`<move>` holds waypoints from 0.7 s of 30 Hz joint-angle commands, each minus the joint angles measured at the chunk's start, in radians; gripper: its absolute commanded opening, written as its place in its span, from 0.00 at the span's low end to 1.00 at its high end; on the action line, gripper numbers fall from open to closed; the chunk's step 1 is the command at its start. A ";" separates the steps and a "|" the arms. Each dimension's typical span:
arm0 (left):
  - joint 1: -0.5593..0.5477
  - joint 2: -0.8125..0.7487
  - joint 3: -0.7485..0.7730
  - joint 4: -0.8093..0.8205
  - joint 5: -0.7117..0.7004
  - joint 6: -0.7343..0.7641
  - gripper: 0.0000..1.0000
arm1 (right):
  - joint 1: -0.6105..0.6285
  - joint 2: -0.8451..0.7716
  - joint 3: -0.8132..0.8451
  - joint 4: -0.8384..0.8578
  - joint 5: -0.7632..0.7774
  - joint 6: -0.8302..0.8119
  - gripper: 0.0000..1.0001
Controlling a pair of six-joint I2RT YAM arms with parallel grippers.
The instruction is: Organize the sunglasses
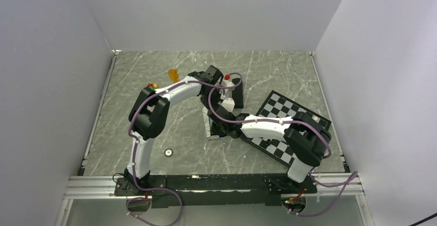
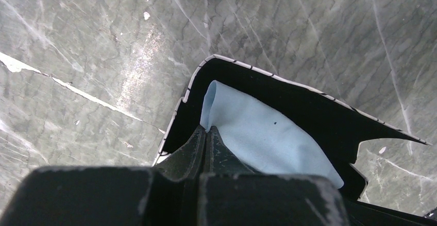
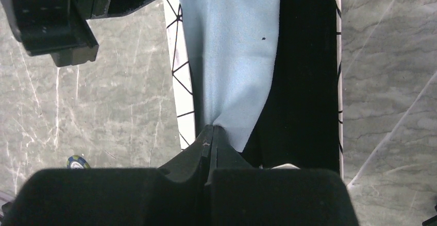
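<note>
Plain white walls (image 1: 51,82) close the table (image 1: 111,143) on the left, the far side and the right. The table top is grey-green stone with pale veins. Near its front lies a small round token (image 1: 168,153); its markings are too small to read. Further back, on the bare stone, lies a small orange object (image 1: 173,74), just left of the left arm's wrist and apart from both claws. The left claw (image 2: 206,131) is fully closed and pinches one edge of a light blue cloth (image 2: 257,133). This cloth lies inside an open case (image 2: 309,107) with black lining and a white rim with black lines. The right claw (image 3: 213,129) is closed too, pinching the opposite edge of the cloth. Right of the case lies a black-and-white checkered board (image 1: 283,105), under the right arm.
</note>
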 commanded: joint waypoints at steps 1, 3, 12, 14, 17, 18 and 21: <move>0.001 -0.010 0.025 -0.011 0.008 0.022 0.03 | -0.004 -0.043 0.010 0.010 -0.022 -0.011 0.00; 0.001 -0.016 0.022 -0.016 0.010 0.022 0.03 | -0.004 -0.052 0.005 0.005 -0.027 -0.015 0.00; 0.001 -0.038 0.024 -0.023 -0.049 -0.004 0.00 | -0.004 -0.068 -0.015 -0.014 -0.030 -0.016 0.00; 0.001 -0.035 0.025 -0.017 -0.064 -0.008 0.01 | -0.004 -0.069 -0.017 -0.016 -0.028 -0.017 0.00; 0.001 -0.030 0.022 0.007 -0.059 -0.009 0.02 | -0.009 -0.063 -0.021 -0.011 -0.029 -0.015 0.00; 0.002 -0.033 0.015 0.020 -0.044 -0.005 0.02 | -0.010 -0.058 -0.022 -0.008 -0.032 -0.015 0.00; 0.002 -0.046 -0.012 0.076 0.011 0.010 0.04 | -0.013 -0.052 -0.021 0.000 -0.038 -0.015 0.00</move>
